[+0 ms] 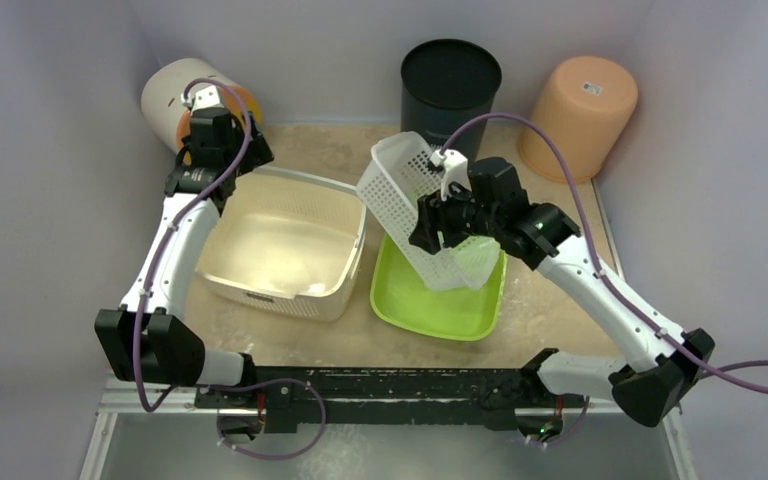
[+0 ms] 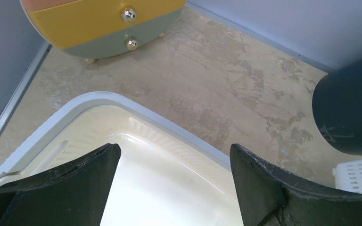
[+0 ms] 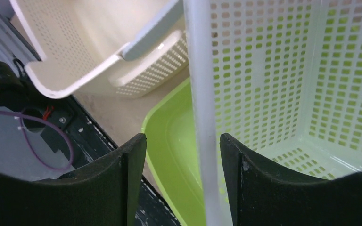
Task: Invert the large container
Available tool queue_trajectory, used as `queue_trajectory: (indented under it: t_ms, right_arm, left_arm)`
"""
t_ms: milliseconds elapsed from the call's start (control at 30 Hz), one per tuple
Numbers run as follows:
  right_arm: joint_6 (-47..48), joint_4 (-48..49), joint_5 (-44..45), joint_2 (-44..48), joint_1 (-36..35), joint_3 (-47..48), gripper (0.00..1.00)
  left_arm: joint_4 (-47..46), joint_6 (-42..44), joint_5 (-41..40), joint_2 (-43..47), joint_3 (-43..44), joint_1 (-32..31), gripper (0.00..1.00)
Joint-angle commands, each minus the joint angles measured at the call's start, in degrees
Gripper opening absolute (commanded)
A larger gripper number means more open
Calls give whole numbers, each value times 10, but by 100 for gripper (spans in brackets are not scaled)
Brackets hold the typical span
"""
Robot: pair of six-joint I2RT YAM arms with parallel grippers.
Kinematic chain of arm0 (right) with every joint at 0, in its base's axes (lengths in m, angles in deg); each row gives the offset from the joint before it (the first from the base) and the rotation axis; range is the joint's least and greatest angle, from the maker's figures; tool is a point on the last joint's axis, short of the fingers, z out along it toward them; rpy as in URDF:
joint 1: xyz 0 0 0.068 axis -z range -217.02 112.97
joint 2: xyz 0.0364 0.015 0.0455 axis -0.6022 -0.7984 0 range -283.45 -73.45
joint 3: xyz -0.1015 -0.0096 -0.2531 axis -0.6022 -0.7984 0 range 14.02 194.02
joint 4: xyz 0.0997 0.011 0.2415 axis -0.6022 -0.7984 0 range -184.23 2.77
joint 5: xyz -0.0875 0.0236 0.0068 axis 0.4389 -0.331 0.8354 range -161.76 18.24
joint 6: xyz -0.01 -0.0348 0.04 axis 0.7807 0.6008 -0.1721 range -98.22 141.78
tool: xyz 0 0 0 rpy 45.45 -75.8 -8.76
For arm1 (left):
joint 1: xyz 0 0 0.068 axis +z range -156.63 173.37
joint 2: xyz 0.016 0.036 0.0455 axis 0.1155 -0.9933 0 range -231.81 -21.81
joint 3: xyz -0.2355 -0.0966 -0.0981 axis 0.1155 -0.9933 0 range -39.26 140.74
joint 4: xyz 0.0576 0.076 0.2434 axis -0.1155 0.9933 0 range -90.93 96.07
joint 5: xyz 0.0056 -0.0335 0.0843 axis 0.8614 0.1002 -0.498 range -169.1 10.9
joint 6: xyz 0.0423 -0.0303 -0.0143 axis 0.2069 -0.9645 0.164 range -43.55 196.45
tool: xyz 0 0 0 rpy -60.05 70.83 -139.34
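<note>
l pincer wide over container far rim

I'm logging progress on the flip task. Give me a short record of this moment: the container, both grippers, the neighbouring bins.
container: cream-beige rectangular plastic basket, upright, open side up, not yet turned
left gripper: jaws open, over its far-left corner, holding nothing
right gripper: jaws open, one on each side of the white perforated basket rim
white basket: tilted, lower end in the lime-green rectangular tub
</note>
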Motion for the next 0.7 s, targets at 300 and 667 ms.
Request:
queue_trajectory:
  t_ms: [300, 667]
  right_arm:
    - [34, 32, 43, -26, -2, -54, 58]
    - [-14, 70, -9, -24, 9, -60, 0]
  left_arm:
    - [-9, 4, -12, -13, 28, 1, 88]
    - [-14, 4, -11, -18, 30, 1, 88]
